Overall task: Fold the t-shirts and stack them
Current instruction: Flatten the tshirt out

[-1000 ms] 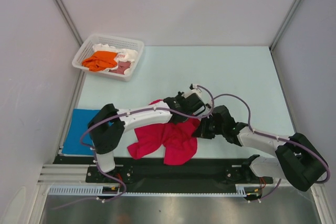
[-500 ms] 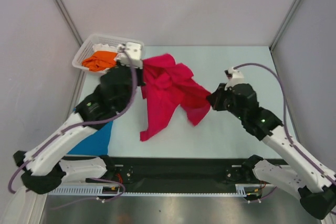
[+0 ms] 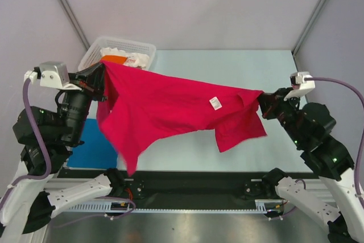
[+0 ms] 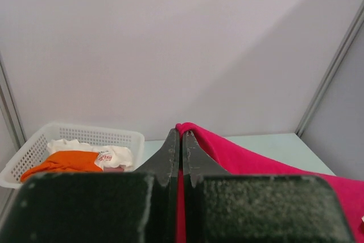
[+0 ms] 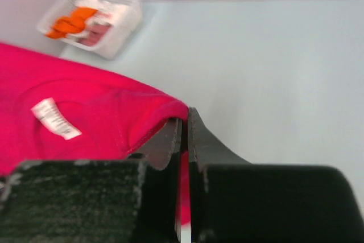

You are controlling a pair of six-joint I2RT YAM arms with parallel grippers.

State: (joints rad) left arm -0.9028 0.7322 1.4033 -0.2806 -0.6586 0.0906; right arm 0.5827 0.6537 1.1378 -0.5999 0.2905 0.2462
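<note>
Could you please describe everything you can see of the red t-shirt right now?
The crimson-red t-shirt is soft plain cloth, stretched out in the air above the table. The left gripper pinches one upper end and the right gripper pinches the other. It sags between them, its left part hanging lowest, with a small white label showing.

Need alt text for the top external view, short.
A crimson t-shirt hangs stretched in the air above a pale table, left gripper pinching one end, right gripper the other. A white basket of clothes sits at the far left; a blue shirt lies flat at the left edge.
</note>
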